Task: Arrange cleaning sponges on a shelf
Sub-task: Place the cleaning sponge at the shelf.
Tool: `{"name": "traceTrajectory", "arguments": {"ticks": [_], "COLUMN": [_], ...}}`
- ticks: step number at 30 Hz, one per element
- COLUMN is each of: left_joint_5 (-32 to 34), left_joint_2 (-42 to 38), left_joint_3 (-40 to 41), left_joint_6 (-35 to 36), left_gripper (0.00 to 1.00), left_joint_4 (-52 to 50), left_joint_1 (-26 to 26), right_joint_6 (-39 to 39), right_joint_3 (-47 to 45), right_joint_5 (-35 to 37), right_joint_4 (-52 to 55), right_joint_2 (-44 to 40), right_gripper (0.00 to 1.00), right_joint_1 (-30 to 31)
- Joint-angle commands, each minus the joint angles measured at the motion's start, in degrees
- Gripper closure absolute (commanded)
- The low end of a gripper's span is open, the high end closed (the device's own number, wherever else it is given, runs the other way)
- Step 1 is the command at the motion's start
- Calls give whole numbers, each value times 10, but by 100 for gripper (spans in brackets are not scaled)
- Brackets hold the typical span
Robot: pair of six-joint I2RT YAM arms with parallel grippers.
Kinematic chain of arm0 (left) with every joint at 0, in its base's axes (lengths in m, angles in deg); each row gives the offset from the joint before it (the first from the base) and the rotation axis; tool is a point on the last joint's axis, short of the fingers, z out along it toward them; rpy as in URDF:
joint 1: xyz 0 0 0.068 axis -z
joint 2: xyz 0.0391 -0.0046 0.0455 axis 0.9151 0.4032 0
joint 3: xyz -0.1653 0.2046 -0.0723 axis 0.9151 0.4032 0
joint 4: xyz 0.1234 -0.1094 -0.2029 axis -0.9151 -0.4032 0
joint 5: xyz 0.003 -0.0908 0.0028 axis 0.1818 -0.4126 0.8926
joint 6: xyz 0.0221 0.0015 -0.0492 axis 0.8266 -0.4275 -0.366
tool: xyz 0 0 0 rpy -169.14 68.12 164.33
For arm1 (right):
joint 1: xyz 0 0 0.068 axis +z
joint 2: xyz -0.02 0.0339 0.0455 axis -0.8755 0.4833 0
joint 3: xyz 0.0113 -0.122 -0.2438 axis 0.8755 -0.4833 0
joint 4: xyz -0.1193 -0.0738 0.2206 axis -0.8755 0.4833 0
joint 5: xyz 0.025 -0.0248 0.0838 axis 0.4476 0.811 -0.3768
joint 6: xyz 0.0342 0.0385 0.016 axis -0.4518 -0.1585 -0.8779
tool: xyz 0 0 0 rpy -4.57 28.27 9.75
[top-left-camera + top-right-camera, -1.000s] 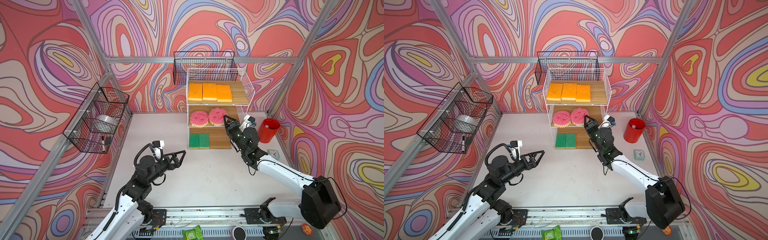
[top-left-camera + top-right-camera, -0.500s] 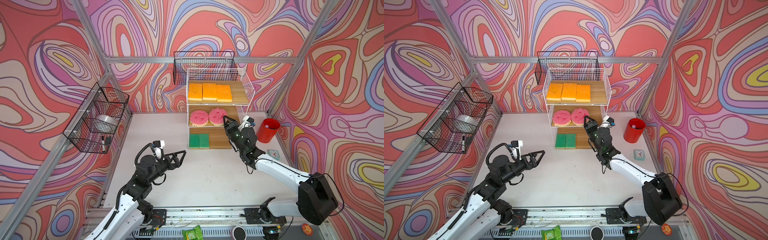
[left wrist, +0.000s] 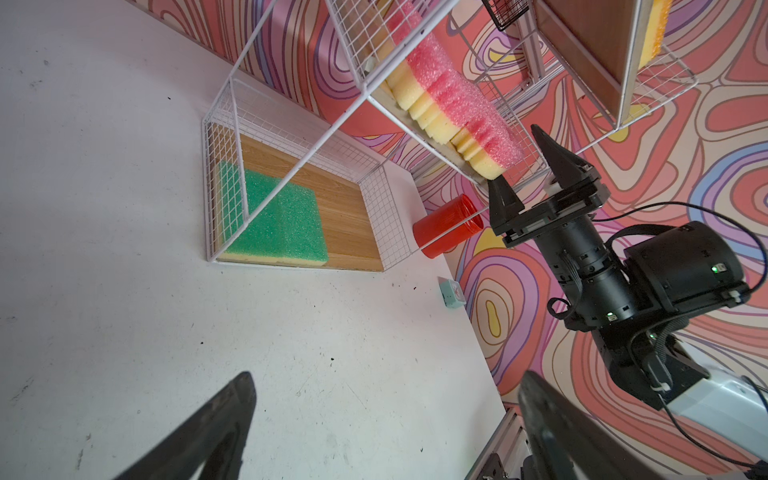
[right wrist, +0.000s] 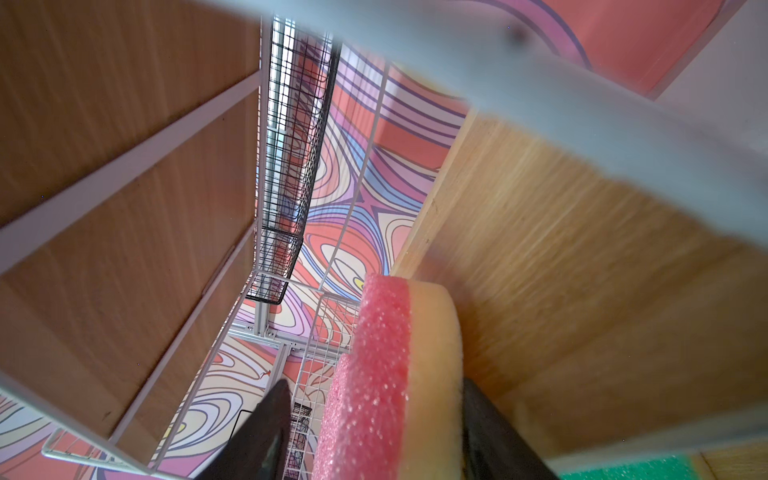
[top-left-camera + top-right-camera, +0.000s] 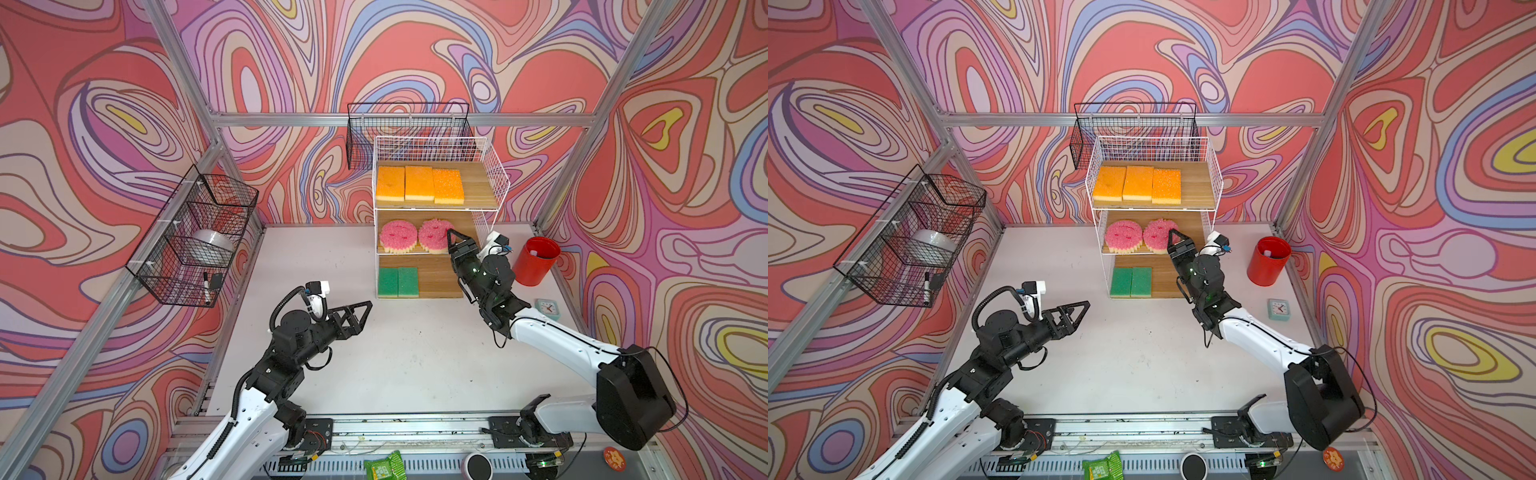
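right claw (image 3: 517,154) part-open, edge of the pink smiley sponge (image 5: 432,239) between its fingers on the shelf (image 5: 478,189) middle board, pink-side finger clear of foam, no grip; left claw (image 5: 365,309) fully open, empty.

Cannot identify blurred white bar (image 4: 582,108) crossing right wrist view; cannot see edge of pink sponge (image 5: 432,236) behind right gripper (image 5: 451,237) in both top views; cannot make out small object inside red cup (image 5: 532,271)
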Motion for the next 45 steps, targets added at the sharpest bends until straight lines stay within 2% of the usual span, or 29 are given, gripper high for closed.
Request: {"name": "traceTrajectory", "arguments": {"ticks": [1, 4, 11, 23, 29, 33, 45], "left_joint_5": [-1, -3, -7, -7, -9, -10, -9], "left_joint_2": [4, 6, 12, 5, 5, 4, -6], "left_joint_3": [-2, -5, -7, -9, -4, -2, 4], "left_joint_6": [-1, -1, -5, -9, -13, -15, -15], "left_gripper": [0, 0, 0, 0, 0, 0, 0], "left_joint_4": [4, 5, 6, -1, 6, 8, 8], "left_joint_1": [-4, -5, -4, -4, -4, -4, -4], "right_joint_6": [11, 18, 39, 47, 73, 76, 83], "right_joint_3": [10, 10, 5, 27, 111, 144, 178], "right_joint_5": [2, 0, 1, 1, -7, -7, -11], "right_joint_4": [15, 33, 78, 151, 292, 341, 401], "right_joint_2": [-2, -12, -36, -52, -40, -32, -21], "right_gripper": [32, 26, 2, 2, 2, 2, 2], "right_joint_1": [3, 3, 3, 3, 5, 6, 16]}}
